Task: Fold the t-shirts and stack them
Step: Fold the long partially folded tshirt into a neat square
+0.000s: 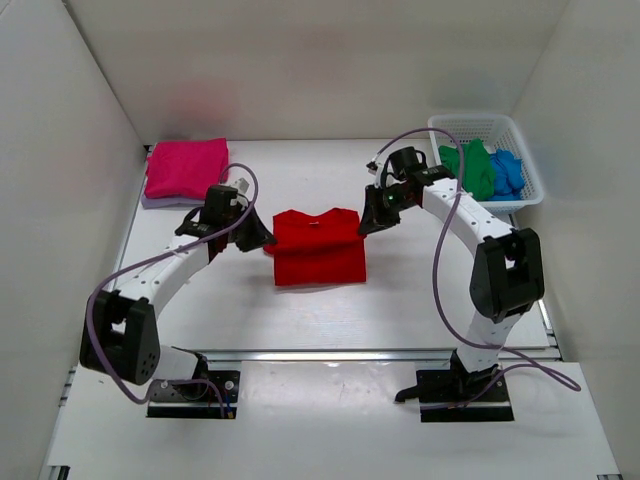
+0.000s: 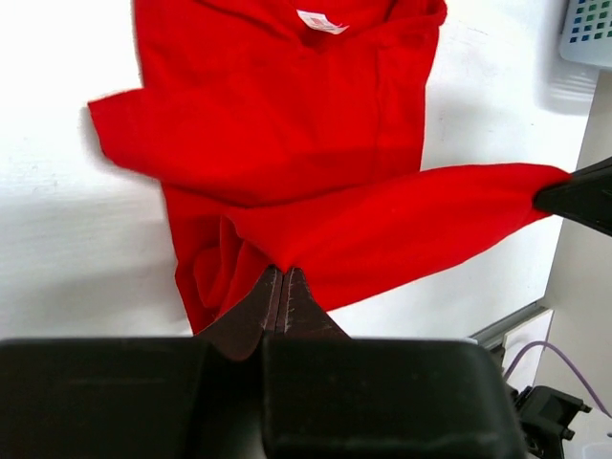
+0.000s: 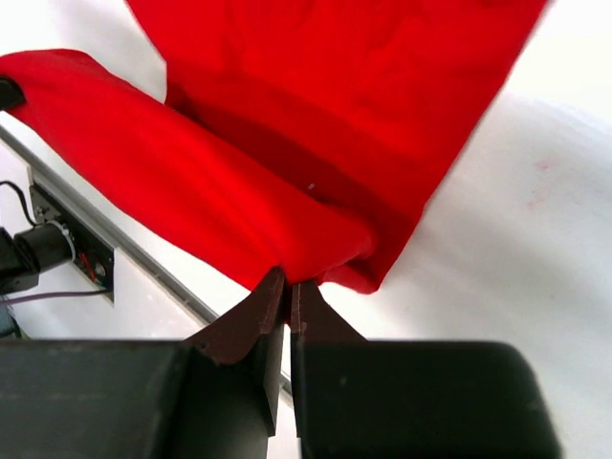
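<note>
One white neck label, unreadable, on the red t-shirt

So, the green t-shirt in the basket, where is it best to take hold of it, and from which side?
Probably its bunched top, from straight above: the green t-shirt lies crumpled in the white mesh basket, whose walls block a sideways approach, and the blue t-shirt crowds it.

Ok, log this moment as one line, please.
phase: folding red t-shirt | left gripper: shut on it | right gripper: shut on it | pink t-shirt: folded, far-left | green t-shirt, blue t-shirt: in basket
</note>
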Motion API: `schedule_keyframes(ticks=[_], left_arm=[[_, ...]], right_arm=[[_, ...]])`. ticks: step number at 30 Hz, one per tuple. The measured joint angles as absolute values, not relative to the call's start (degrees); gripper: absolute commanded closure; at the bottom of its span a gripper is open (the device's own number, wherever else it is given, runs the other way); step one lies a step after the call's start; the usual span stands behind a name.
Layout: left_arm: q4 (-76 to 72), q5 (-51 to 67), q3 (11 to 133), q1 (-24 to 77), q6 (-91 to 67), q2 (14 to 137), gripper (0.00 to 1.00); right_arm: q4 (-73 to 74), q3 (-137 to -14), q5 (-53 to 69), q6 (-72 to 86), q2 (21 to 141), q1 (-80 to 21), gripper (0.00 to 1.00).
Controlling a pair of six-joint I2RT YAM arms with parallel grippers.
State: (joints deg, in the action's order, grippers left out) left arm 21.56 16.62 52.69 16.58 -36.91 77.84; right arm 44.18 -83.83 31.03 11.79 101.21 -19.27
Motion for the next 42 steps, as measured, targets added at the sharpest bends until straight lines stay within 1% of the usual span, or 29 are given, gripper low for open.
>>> schedule_keyframes(ticks=[9,18,42], left_arm=[[17.82,17.26,56.12,15.79,-36.95,84.47,1.00],[16.88,17.34,59.22,13.87,-36.84,87.96,1.00],[11.20,17.72,59.33,10.63,-37.45,96.38,1.00]], right_arm=[[43.77,-87.26,31.20,11.03,106.39,-17.87,1.00],[43.75,-94.61,31.99,9.82,112.36,-17.43,1.00],[45.06,-109.84,33.50,6.63,126.85,-17.54,1.00]])
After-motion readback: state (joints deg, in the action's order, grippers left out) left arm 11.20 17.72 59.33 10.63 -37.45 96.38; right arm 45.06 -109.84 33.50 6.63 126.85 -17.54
